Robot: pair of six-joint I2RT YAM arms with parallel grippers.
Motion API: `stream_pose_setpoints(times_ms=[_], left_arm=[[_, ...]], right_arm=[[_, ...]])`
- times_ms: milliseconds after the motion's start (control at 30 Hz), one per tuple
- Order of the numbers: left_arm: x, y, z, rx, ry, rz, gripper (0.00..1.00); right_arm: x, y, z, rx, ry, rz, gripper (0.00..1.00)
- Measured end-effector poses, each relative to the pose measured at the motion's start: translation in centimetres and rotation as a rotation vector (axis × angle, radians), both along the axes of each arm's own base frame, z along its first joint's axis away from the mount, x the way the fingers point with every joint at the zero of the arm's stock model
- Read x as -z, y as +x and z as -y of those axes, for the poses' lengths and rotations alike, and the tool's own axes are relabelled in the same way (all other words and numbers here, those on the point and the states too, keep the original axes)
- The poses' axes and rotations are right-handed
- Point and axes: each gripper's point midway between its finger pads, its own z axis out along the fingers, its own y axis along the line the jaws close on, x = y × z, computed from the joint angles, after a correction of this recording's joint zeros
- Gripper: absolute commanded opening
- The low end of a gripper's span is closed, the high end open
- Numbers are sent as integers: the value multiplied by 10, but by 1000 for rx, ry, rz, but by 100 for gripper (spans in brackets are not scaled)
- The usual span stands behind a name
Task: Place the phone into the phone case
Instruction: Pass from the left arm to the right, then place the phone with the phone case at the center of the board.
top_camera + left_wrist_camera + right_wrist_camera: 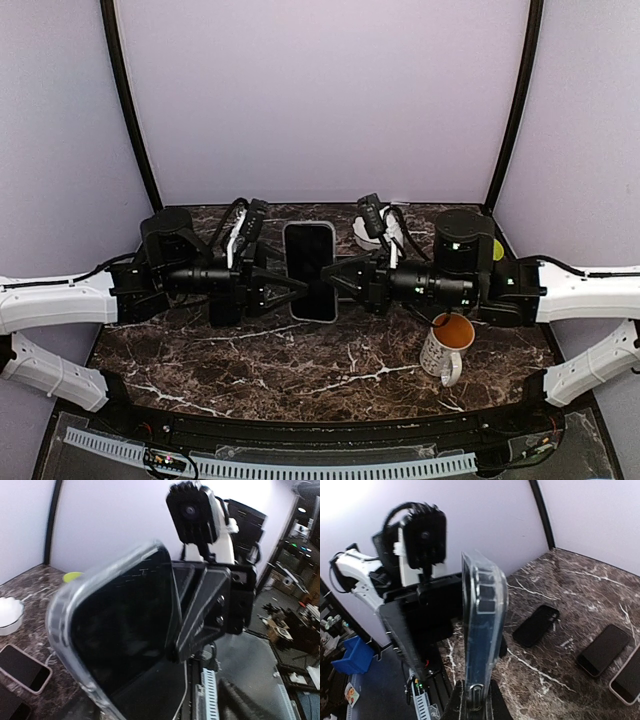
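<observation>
Hanging above the surface (300,370), the phone (310,262) sits in its clear case (481,630), right claw (342,276) pinching the case's right edge, left claw (288,285) spread just beside the left edge.

The phone (309,270), in its case (482,625), hangs above the middle of the desk (250,360) between the left claw (292,285) and the right claw (338,275), while a mug (446,345) stands further right, before the right arm (580,290).
</observation>
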Motion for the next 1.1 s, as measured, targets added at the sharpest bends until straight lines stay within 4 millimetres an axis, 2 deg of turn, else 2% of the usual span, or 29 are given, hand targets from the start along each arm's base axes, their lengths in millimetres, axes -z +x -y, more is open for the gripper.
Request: stream_pose_setpoints(times_ms=[133,233,367,467,667,800,933,1100], left_arm=[[8,50,-6,-234,87,-34,99],[23,96,-36,-442,142,-98,99],[42,134,-73,-663,203,-155,99],[57,143,-87,-754,270,-177,99],[72,151,-102,-828,345,-196,99],[76,153,-108,-849,366,-205,99],[80,154,-113,-864,384,-212,99],[82,154,-115,-867,394,-218,99]], right_arm=[[35,41,9,167,-84,-158,0],[74,62,10,252,-146,-296,0],[125,65,-8,262,-229,-455,0],[163,61,-21,245,-265,-575,0],[211,54,-47,201,-260,-762,0],[231,53,-55,190,-245,-856,0],[242,51,-51,209,-236,-915,0],[252,51,-46,230,-242,-953,25]])
